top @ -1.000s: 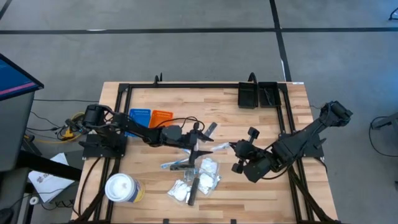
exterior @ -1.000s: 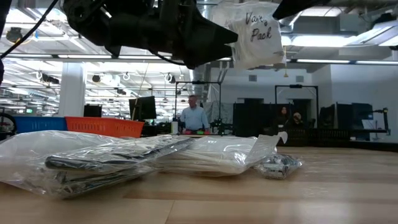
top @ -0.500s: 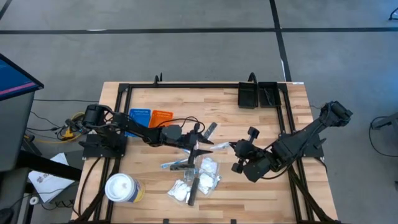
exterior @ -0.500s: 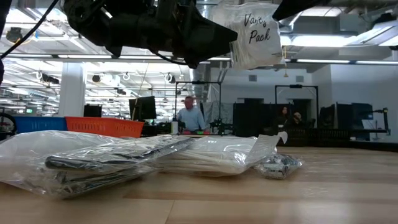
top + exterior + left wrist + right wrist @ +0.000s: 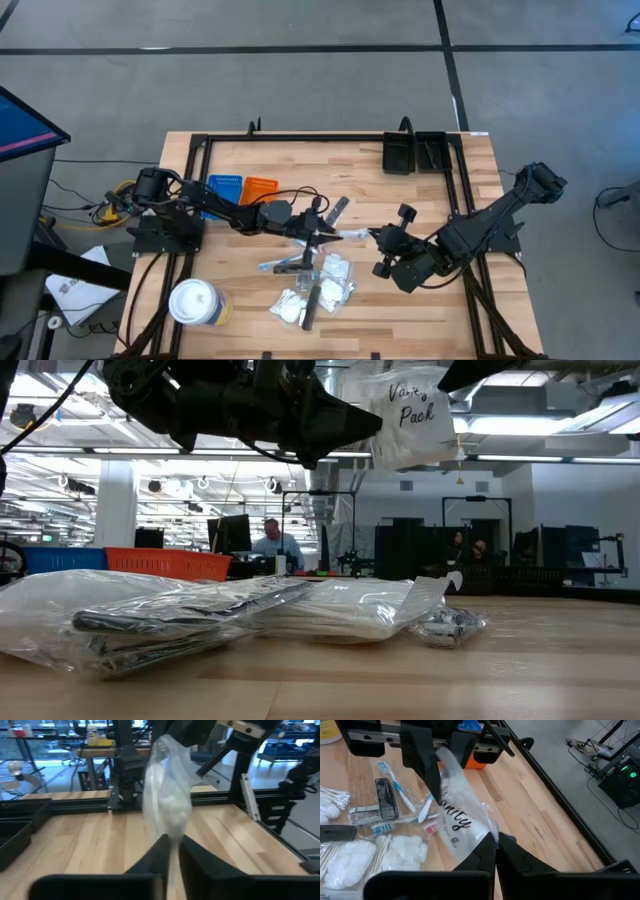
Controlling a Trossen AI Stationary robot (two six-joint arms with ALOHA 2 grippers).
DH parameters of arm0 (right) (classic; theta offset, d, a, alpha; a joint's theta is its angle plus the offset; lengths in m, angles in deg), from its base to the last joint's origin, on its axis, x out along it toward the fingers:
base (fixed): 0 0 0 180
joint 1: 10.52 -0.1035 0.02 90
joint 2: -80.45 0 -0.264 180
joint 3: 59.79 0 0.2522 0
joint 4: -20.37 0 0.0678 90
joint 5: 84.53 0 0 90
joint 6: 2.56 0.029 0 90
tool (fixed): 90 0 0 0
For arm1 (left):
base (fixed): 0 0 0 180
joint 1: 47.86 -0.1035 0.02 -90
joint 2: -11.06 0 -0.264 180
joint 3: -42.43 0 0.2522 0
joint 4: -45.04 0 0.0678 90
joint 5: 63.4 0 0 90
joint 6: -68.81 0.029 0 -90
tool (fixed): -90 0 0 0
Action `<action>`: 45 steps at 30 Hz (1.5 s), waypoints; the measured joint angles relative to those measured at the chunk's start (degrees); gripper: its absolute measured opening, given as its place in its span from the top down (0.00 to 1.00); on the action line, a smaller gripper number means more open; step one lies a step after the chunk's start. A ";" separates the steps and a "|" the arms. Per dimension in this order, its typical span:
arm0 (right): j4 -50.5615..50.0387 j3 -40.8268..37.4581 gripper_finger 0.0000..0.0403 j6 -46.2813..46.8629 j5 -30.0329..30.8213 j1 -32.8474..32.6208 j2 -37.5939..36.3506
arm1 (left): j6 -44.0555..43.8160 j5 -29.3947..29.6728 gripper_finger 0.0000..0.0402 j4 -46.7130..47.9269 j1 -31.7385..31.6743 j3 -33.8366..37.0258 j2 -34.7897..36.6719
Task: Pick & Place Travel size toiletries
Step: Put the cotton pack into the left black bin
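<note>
Above table centre, left claw (image 5: 172, 851) and right claw (image 5: 496, 851) both clamp clear packet (image 5: 460, 820) — printed label partly hidden.

Wood table (image 5: 240, 300); toiletry packets (image 5: 315, 285) mid-front; blue tray (image 5: 225, 187), orange tray (image 5: 259, 188); white cup (image 5: 196, 302).

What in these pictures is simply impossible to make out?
- Packet held between both grippers: in the high view it is a tiny pale sliver; its contents stay unclear.
- Left gripper: in the low view it is only a dark mass, cut by the top edge.
- Black bins: whether anything lies inside is too small to tell.
- Right gripper: in the high view its fingertips are too small.
</note>
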 joint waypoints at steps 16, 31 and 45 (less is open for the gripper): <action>-0.66 0.00 0.64 1.96 -0.24 -2.05 0.00 | -3.73 -4.63 1.00 1.90 -1.48 0.00 0.02; 2.83 0.00 0.35 1.53 -1.08 0.58 0.02 | -6.40 -9.61 1.00 2.34 -2.91 0.00 0.02; -4.04 13.13 0.36 -14.95 -22.23 10.73 0.02 | -7.44 -9.65 1.00 3.03 -3.21 0.00 0.02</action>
